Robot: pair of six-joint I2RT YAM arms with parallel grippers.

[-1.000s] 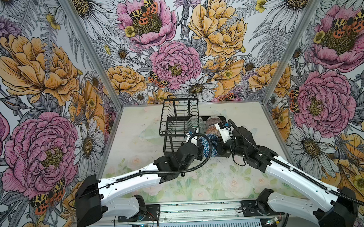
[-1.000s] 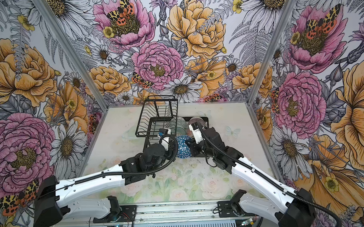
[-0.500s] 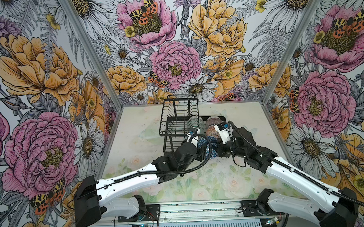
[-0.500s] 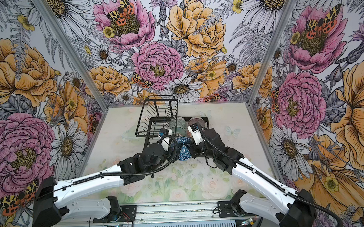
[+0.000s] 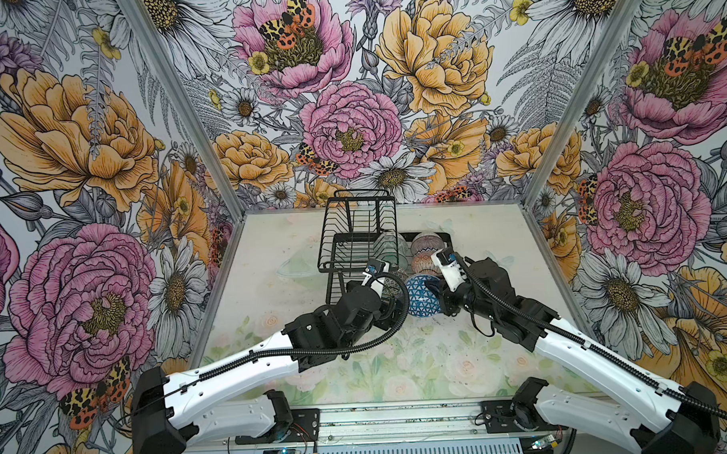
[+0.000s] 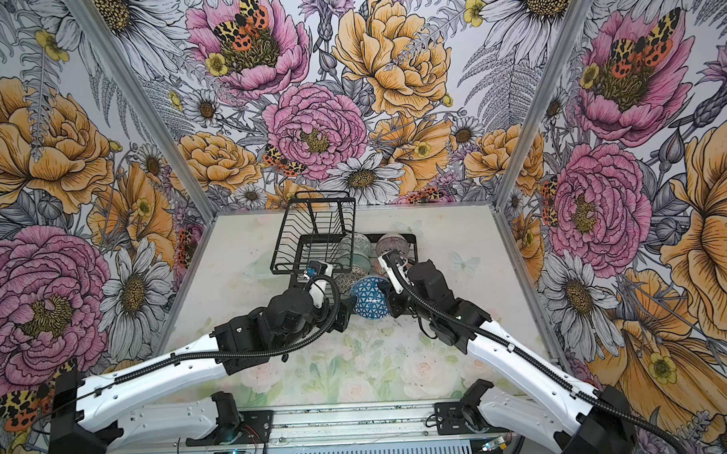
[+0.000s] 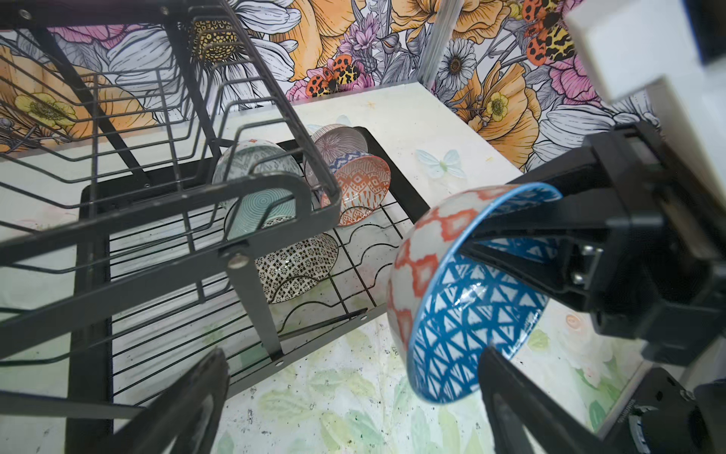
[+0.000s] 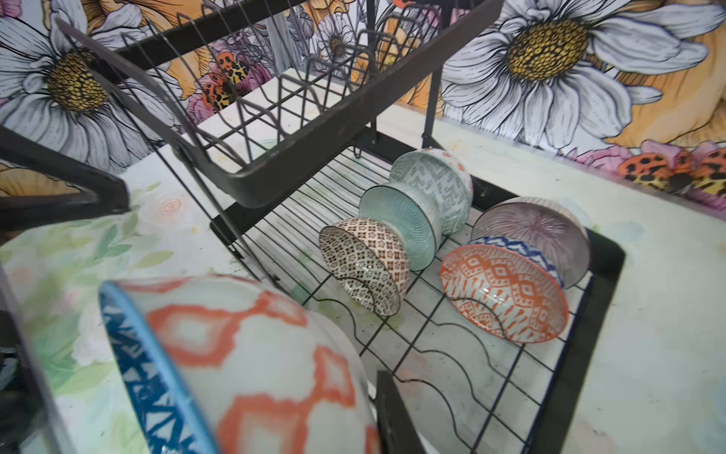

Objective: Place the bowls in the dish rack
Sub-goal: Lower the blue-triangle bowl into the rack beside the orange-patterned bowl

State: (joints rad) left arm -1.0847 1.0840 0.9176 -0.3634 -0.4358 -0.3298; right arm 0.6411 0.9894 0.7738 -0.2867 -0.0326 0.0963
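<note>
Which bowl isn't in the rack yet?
The blue-triangle bowl: the right gripper holds it by the rim beside the rack; the other five stand inside.

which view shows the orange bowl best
Right wrist: the orange bowl stands almost whole in the rack, inside facing the camera. Left wrist shows it smaller, one edge behind a rail. Top views show it tiny, partly hidden.

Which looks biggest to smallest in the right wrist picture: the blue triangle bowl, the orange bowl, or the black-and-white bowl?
1. blue triangle bowl, but it is nearest the camera, so real size is unsure.
2. orange bowl.
3. black-and-white bowl.
</note>
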